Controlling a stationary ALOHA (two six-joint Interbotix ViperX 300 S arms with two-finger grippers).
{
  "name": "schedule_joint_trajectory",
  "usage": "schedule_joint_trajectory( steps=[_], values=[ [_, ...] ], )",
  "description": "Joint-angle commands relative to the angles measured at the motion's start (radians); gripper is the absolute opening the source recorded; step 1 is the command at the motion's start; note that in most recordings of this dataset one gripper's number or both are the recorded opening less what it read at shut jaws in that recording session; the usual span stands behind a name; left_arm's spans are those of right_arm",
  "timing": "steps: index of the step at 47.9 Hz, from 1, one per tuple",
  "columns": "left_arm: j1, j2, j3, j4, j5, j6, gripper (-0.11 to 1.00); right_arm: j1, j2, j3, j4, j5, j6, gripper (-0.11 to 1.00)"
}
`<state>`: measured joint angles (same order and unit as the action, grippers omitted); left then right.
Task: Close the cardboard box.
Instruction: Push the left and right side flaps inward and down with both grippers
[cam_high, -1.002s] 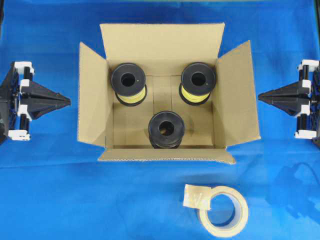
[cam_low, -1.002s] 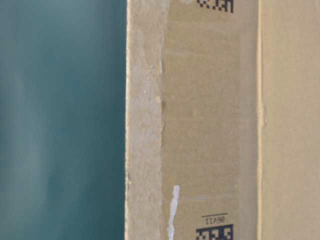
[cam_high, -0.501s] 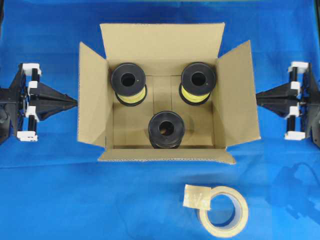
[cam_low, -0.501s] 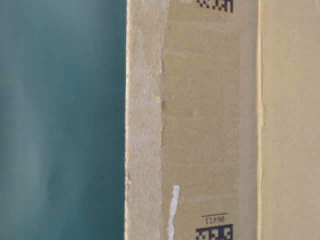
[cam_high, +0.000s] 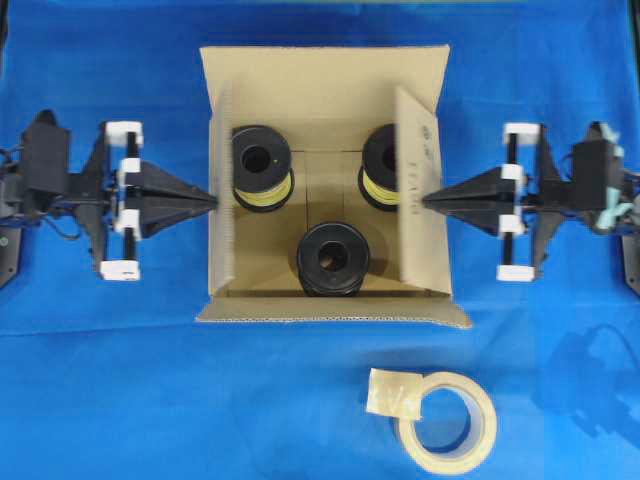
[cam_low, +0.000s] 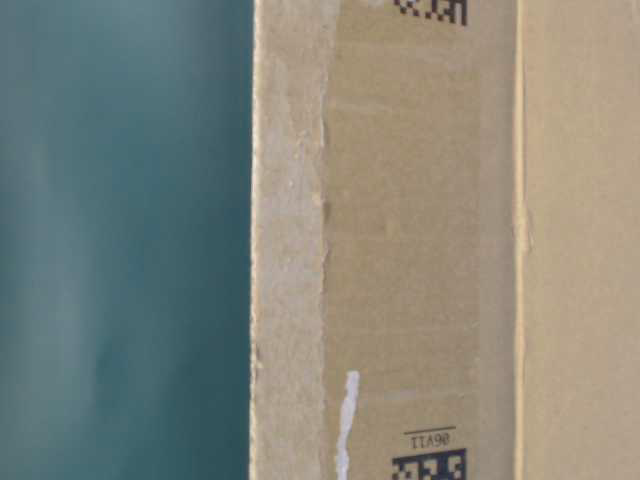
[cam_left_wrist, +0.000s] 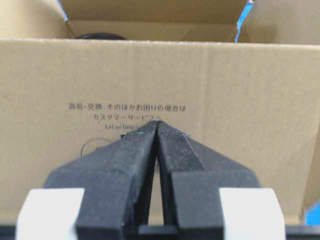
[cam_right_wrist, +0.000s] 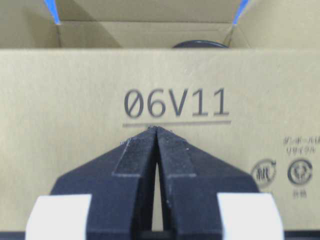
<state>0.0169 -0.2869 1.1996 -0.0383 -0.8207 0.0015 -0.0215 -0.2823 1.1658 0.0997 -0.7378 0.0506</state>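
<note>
Both arms have advanced inward since a second ago, and the two side flaps that then lay splayed outward now stand raised, the right one tipped in over the interior. At the centre of the blue-covered desk (cam_high: 100, 380) sits the large brown corrugated cardboard box (cam_high: 325, 85), directly between the two tools. Its far flap is folded back and its near flap lies flat outward.

Left tool (cam_high: 213, 199), black with tapered fingers, is clenched to a point with nothing between its fingers; its tip presses the outer face of the left flap, just under printed Japanese text in the left wrist view. Right tool (cam_high: 425, 200) is likewise clenched on nothing, its tip against the right flap just below the "06V11" print.

Beyond the flaps, inside the box, stand three black spools (cam_high: 332, 258), two wound with yellow material. A beige tape roll (cam_high: 447, 421) lies on the desk, well apart from both tools, nearer the right one.
</note>
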Motion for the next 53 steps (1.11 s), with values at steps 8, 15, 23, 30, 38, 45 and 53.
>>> schedule_joint_trajectory(
  steps=[8, 15, 23, 30, 38, 45, 53],
  values=[
    [0.012, 0.064, -0.095, -0.002, 0.044, 0.000, 0.00, 0.000, 0.038, -0.060, 0.000, -0.002, 0.000, 0.00],
    [0.018, 0.074, -0.107, -0.002, 0.060, -0.009, 0.00, 0.002, 0.037, -0.060, 0.003, 0.000, 0.002, 0.00],
    [0.018, 0.118, -0.140, -0.002, 0.107, -0.012, 0.00, 0.000, 0.066, -0.071, 0.009, 0.020, 0.002, 0.00],
    [0.018, 0.181, -0.173, -0.005, 0.146, -0.020, 0.00, 0.000, 0.121, -0.087, 0.018, 0.026, 0.006, 0.00],
    [0.018, 0.224, -0.209, -0.005, 0.152, -0.021, 0.00, 0.002, 0.160, -0.104, 0.020, 0.026, 0.009, 0.00],
    [0.018, 0.229, -0.225, -0.003, 0.153, -0.020, 0.00, 0.002, 0.161, -0.106, 0.020, 0.026, 0.009, 0.00],
    [0.028, 0.232, -0.249, -0.003, 0.156, -0.009, 0.00, 0.005, 0.161, -0.107, 0.020, 0.028, 0.009, 0.00]
  ],
)
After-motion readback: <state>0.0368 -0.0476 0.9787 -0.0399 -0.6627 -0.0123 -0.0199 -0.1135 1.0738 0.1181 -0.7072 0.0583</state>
